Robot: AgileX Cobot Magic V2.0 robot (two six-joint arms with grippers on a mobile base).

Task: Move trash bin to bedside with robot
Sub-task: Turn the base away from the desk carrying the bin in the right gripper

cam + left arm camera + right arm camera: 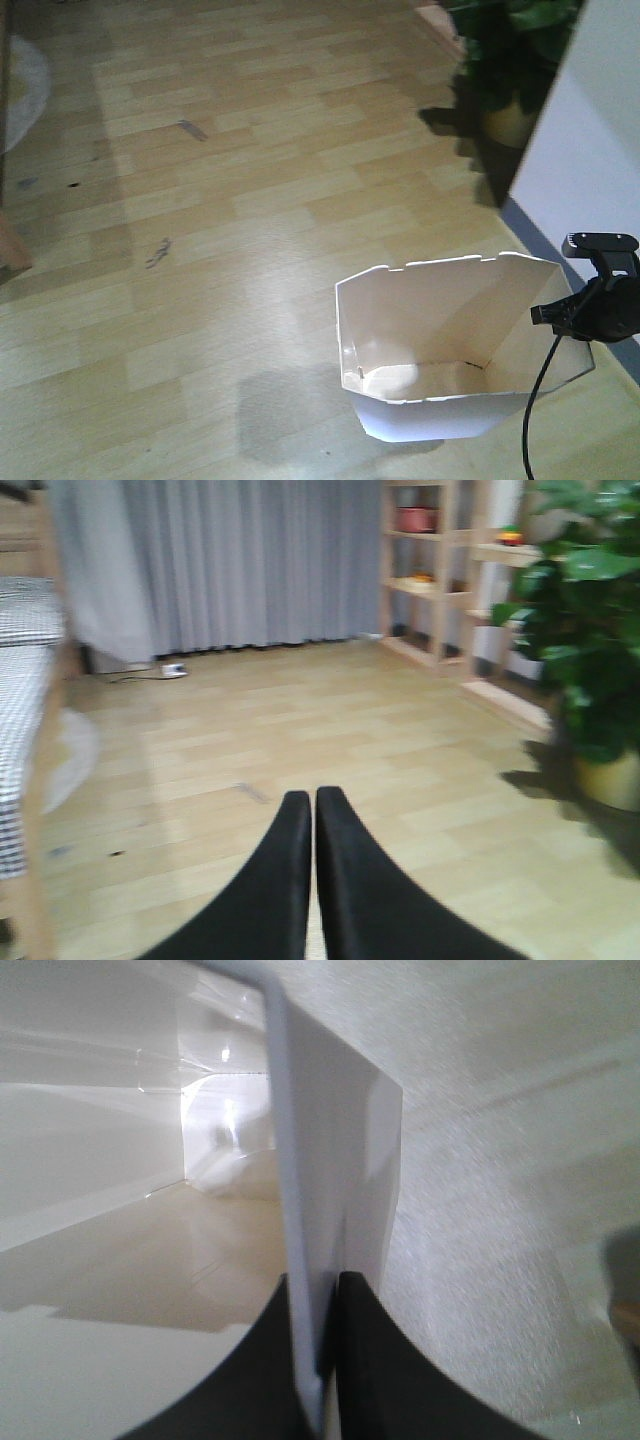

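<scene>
The white trash bin [440,330] is held above the wooden floor at the lower right of the front view, its open mouth with the notched rim toward the camera. My right gripper [565,318] clamps the bin's right rim. In the right wrist view the black fingers [322,1278] are shut on the thin white wall [330,1140], one inside and one outside. My left gripper [312,795] is shut with nothing between its fingers and hangs over bare floor. The bed [25,620], with checked bedding and a wooden frame, shows at the left edge of the left wrist view.
A large potted plant [505,50] stands beyond the bin, beside a white wall [590,130]. Grey curtains [230,560] and a wooden shelf unit [430,570] line the far side. A pale round rug [70,760] lies by the bed. A power strip [173,669] lies near the curtains.
</scene>
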